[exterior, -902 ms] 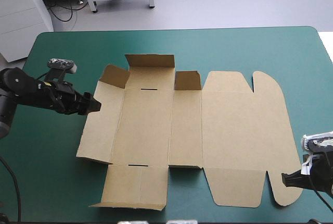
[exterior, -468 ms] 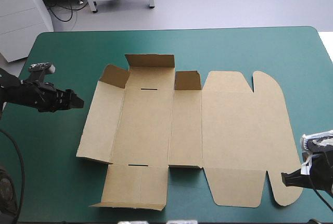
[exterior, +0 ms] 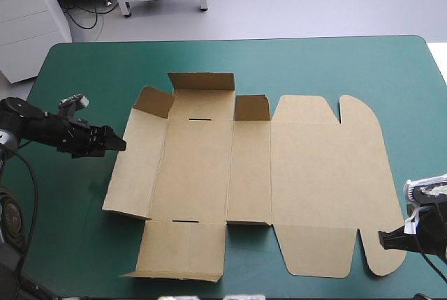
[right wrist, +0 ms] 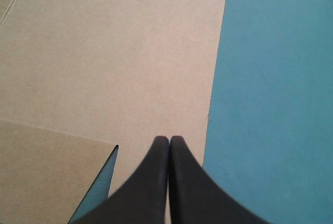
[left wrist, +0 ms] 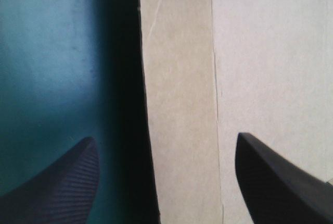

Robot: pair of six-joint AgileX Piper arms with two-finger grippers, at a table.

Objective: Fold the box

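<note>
The brown box (exterior: 307,167) lies as a cut sheet in the middle of the table. Three short flaps along its far side stand raised (exterior: 202,81), and the rest lies flat. My left gripper (exterior: 116,144) hovers just off the box's left edge. In the left wrist view this gripper (left wrist: 165,139) is open, and the box's left edge (left wrist: 177,78) runs between the fingers. My right gripper (exterior: 383,239) sits at the rounded near-right tab of the lid. Its fingers (right wrist: 169,139) are shut in a point over the board (right wrist: 104,52), close to the edge.
Teal-green cover (exterior: 91,70) shows on every side of the sheet. The near-left flap (exterior: 181,251) reaches close to the table's near edge. The right arm is at the near right corner.
The left gripper drew back to the left from the box's left edge, then came back toward it. The right gripper and the box have not moved.
</note>
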